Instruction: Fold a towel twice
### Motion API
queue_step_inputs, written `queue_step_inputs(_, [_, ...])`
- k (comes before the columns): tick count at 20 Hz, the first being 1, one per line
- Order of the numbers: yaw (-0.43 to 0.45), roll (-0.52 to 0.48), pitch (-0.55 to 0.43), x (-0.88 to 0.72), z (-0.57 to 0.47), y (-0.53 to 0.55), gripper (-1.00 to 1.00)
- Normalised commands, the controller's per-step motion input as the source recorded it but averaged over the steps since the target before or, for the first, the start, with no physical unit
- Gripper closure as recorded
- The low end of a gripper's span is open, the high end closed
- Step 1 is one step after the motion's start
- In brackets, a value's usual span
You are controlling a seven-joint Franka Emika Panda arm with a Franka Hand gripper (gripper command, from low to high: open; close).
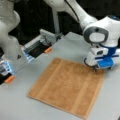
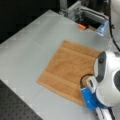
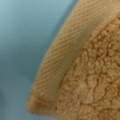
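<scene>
Currently towel (image 1: 67, 86) lies flat and unfolded on the grey table (image 1: 15, 105) in both front views, gripper (image 1: 95, 68) down at its far-right corner, wide open, wrist view just hem and terry.

Grey surface (image 1: 70, 47) is carrying the towel (image 1: 67, 86) in both front views (image 2: 70, 68). Towel is lying flat and spread open, one layer, no fold showing; faint lengthwise stripe bands are running across it. In a front view the hand (image 1: 96, 67) is sitting low at the towel's far right corner, at its edge. Wrist view: a ribbed hem corner of the towel (image 3: 82, 75) is lying on the bare surface (image 3: 22, 45). A grey device with an orange tab (image 1: 47, 50) is resting at the surface's far edge.
</scene>
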Motion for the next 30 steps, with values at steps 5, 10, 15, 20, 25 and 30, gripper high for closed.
queue_step_inputs(5, [0.223,-0.101,-0.156,-0.03,-0.09,-0.09,1.00])
queue_step_inputs(10, [0.294,-0.009,-0.197,-0.05,-0.10,-0.13,1.00])
queue_step_inputs(15, [0.281,0.044,-0.218,-0.09,-0.12,-0.17,1.00])
queue_step_inputs(20, [0.148,0.022,-0.207,-0.12,-0.12,-0.15,1.00])
queue_step_inputs(25, [0.054,0.004,-0.197,-0.10,-0.10,-0.13,1.00])
queue_step_inputs(30, [0.040,0.018,-0.111,-0.23,0.05,-0.13,1.00])
